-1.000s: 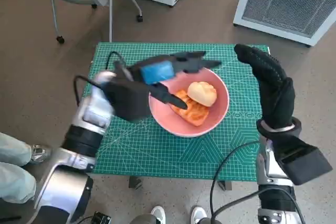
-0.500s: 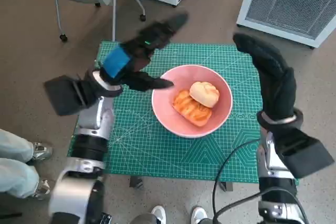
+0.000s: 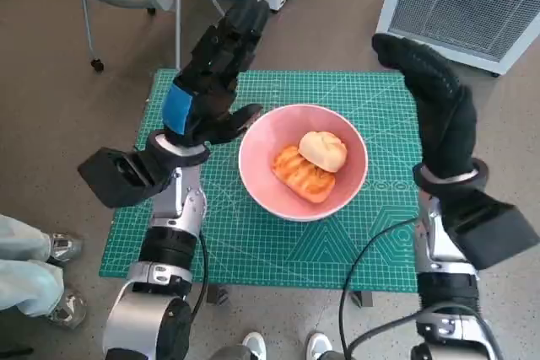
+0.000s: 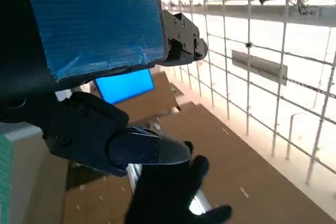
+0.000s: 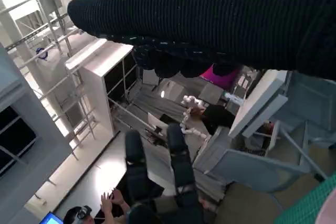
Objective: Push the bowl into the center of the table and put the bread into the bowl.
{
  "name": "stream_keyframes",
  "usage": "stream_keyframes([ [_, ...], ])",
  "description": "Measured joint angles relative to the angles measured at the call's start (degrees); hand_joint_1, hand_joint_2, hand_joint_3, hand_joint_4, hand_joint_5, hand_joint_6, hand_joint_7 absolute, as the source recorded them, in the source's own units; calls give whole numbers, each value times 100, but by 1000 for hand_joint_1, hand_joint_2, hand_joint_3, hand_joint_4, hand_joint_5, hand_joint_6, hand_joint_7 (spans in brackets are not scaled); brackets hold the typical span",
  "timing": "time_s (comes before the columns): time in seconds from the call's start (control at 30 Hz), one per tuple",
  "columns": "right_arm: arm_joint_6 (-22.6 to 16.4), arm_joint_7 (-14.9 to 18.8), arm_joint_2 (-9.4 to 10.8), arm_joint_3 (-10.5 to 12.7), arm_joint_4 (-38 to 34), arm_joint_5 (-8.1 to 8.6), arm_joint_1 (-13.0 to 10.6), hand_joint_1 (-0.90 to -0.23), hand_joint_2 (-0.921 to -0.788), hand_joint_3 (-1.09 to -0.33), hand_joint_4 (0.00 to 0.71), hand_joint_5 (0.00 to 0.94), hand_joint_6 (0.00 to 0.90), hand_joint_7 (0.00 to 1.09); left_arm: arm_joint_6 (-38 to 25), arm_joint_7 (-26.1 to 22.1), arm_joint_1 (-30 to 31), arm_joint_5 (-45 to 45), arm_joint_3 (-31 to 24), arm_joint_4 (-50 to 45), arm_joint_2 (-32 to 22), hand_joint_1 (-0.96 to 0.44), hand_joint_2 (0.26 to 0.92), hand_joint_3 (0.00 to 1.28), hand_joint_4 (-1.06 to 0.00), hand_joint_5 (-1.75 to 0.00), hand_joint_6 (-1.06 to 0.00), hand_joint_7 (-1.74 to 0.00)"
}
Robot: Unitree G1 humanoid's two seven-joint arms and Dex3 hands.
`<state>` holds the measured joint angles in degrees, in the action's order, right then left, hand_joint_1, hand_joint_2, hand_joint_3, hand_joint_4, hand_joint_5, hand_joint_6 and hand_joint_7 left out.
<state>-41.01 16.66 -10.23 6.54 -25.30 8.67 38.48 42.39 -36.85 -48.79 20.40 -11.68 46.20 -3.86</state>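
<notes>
Head view: golden bread pieces (image 3: 311,163) inside round pink bowl (image 3: 263,174) mid-tabletop (image 3: 253,250); left hand (image 3: 208,83) and right hand (image 3: 430,103) raised, spread, empty.

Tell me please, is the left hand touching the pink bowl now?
No. In the head view the left hand is raised with its fingers spread, and its thumb tip meets the bowl rim in the picture, but it is well above the bowl.

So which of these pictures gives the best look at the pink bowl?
The head view: it looks straight down on the whole pink bowl, sitting on the green mat with two pieces of bread inside. The left wrist view shows none of it. In the right wrist view, at most a pink sliver at a corner might be its rim.
</notes>
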Motion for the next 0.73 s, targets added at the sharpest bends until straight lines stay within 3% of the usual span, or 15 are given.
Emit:
stream_keyframes([
  [0.73,106,5,-4,-17,-23,-5,96,-727,-921,-790,126,0,-1,429,110,92,95,-18,-45,33,-40,-668,921,425,-52,0,-162,0],
])
